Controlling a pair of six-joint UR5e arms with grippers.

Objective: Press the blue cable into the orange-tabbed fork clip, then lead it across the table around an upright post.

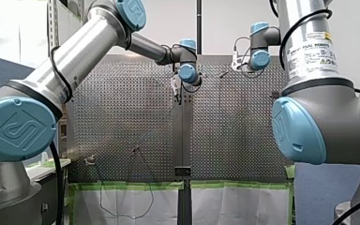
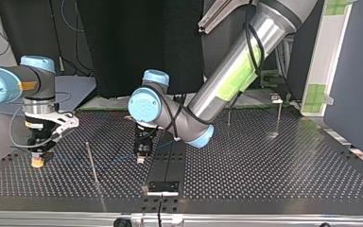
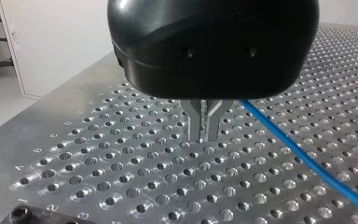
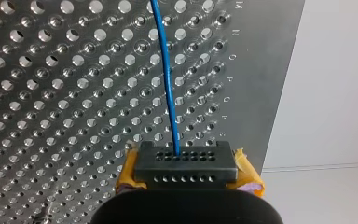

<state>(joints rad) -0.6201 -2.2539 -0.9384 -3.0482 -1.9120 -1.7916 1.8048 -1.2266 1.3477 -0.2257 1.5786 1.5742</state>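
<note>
My right gripper (image 4: 182, 157), yellow-padded, clasped the blue cable (image 4: 167, 84) low over the perforated table (image 4: 51, 93), my left gripper (image 3: 204, 127) was closed empty beside the cable, routing round the upright post (image 2: 92, 165) seemed unfinished, and no fork clip was identifiable.

In the right wrist view the blue cable (image 4: 168, 84) slips under my right gripper (image 4: 185, 163), so I can't see where it ends. In the left wrist view it runs off the edge. In the front view it's too thin to find.
</note>
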